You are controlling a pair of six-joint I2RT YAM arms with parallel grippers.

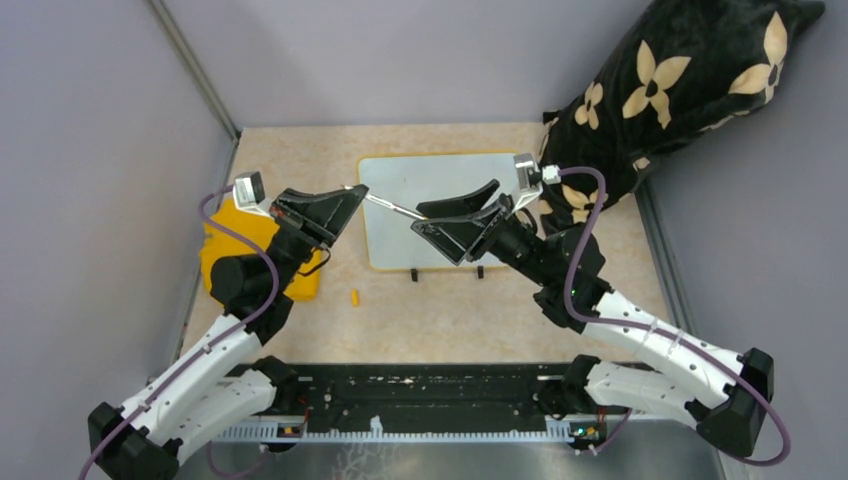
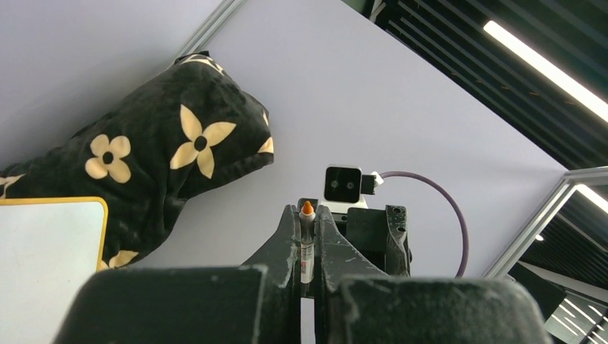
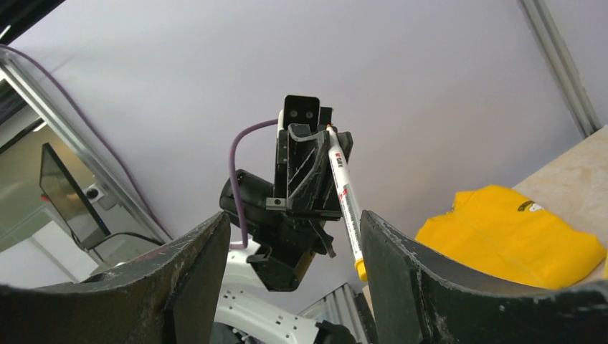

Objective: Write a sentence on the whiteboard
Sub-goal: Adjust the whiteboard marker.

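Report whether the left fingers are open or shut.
Shut: the left fingers clamp the marker from both sides, its orange tip sticking out.

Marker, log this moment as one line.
left gripper shut on marker | right gripper open, at marker's free end | marker raised above whiteboard | no writing visible on whiteboard

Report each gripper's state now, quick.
The left gripper is closed, holding the marker.
The right gripper is open, holding nothing.
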